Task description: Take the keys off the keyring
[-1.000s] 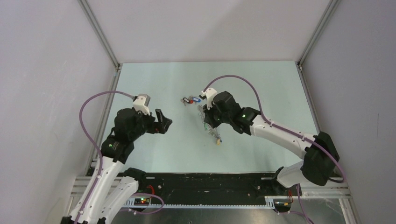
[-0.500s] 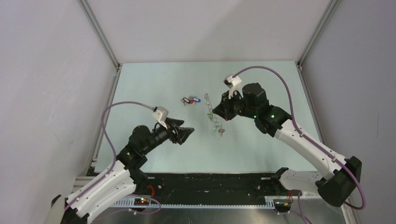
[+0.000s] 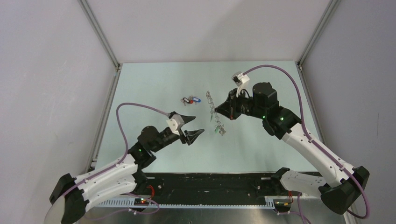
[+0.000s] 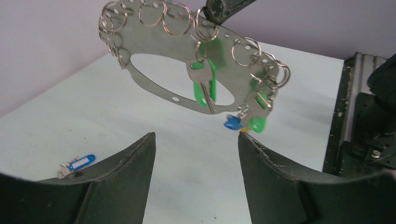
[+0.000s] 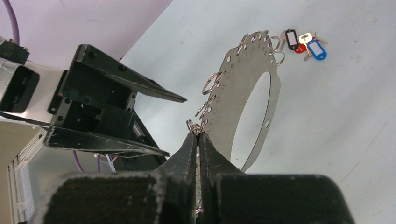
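Between the shut fingertips of the right gripper (image 5: 198, 134), the rim of the keyring (image 5: 236, 88) is being pinched, so the flat metal hoop is hanging on edge in the air, clear of the table (image 4: 116, 121). Just below it the left gripper (image 4: 196, 135) is gaping with its fingers well apart, gripping nothing. Split rings (image 4: 177, 25) are fringing the hoop's rim; a green-headed key (image 4: 204, 84) is dangling from one across the hole, and more keys (image 4: 247, 122) with green and blue heads are bunching near the hoop's end. The hoop is looking thin, stiff, light and smooth, so it may pivot in that narrow pinch when pulled. The keys are probably swinging freely, and a plastic head seems the surest place to grip, since the springy rings will likely resist. No container is showing; a loose bunch of tagged keys (image 5: 303, 44) is lying on the table beyond the hoop, well apart from both grippers.
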Robot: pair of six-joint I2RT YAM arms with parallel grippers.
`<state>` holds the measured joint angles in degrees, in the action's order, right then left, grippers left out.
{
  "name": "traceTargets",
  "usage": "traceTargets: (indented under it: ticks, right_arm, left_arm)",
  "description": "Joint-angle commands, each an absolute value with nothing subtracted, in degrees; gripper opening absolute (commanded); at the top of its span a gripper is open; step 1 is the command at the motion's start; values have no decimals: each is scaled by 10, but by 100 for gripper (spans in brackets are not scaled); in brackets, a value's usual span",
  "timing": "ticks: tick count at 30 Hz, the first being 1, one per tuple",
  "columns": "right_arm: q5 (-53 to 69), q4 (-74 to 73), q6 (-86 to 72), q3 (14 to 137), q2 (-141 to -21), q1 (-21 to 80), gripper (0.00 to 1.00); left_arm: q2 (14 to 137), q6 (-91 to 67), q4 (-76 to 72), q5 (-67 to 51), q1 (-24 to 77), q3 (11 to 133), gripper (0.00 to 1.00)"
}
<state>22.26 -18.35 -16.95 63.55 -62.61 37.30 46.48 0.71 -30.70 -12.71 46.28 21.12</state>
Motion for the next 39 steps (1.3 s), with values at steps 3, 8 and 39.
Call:
traceTargets:
  ticks: [3,8,39]
  right_arm:
    - [259,-149,-178,642,-613,372,0]
    - [269,-147,-177,643,-617,373,0]
    - [168,-179,-180,643,-623,366,0]
  left_arm:
    - [513,56,-370,-141,465,271,65]
    - [556,51,-382,-166,466,298,60]
    - [633,18,-419,-191,468,312,0]
